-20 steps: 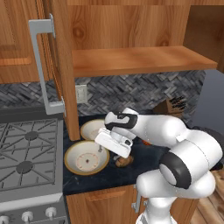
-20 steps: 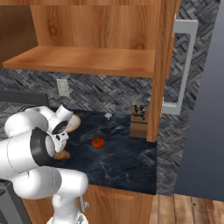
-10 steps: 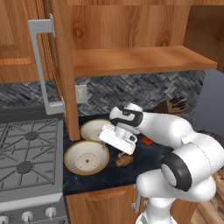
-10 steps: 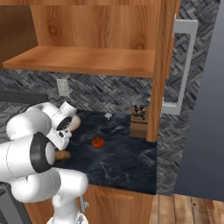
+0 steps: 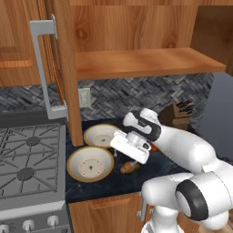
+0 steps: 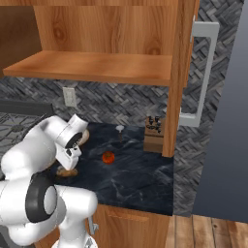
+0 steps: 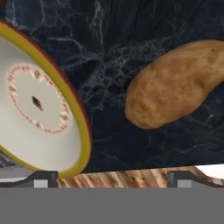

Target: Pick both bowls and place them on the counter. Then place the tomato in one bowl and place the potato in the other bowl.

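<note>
Two dark fingertips [image 7: 46, 178] of the gripper [image 7: 111, 179] are spread wide, nothing held between them, above the black marble counter [image 5: 107, 179]. The potato [image 7: 175, 83] is seen just below on the counter, beside the nearer bowl [image 5: 90, 164]. A second bowl [image 5: 101, 134] sits behind, touching the first. The tomato [image 6: 108, 157] lies apart on the counter, towards a knife block [image 6: 154, 134].
</note>
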Motion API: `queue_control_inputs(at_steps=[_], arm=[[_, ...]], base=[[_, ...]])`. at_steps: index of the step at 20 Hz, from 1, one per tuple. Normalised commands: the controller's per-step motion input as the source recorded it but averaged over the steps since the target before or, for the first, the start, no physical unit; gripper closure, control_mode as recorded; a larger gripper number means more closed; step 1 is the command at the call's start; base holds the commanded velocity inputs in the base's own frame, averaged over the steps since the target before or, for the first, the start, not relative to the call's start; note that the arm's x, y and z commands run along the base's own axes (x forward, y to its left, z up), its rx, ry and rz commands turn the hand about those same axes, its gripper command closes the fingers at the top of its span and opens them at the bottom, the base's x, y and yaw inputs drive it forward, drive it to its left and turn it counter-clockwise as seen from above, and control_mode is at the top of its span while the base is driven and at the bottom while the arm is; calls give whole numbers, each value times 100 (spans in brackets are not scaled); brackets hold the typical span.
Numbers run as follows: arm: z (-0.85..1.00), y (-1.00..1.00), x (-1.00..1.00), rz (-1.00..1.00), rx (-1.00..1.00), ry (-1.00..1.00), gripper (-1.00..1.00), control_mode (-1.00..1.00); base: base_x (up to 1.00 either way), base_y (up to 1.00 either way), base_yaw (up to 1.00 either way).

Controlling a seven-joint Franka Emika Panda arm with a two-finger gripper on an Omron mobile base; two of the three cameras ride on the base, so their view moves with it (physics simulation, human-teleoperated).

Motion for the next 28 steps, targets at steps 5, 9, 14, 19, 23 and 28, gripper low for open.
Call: queue_control_inputs(at_steps=[5, 9, 14, 19, 23, 28], arm=[[10, -30, -20, -20, -1, 0, -100, -100], [15, -36, -12, -23, -4, 0, -100, -100], [-1, -23, -10, -17, -7, 0, -100, -100], [-11, -8, 9, -17, -18, 0, -100, -100], [-9, -9, 24, -17, -20, 0, -100, -100], [-16, -3, 20, -9, -11, 0, -100, -100]], base=[[0, 0, 0], [0, 0, 0], [0, 0, 0], [0, 0, 0], [0, 0, 0], [0, 0, 0]])
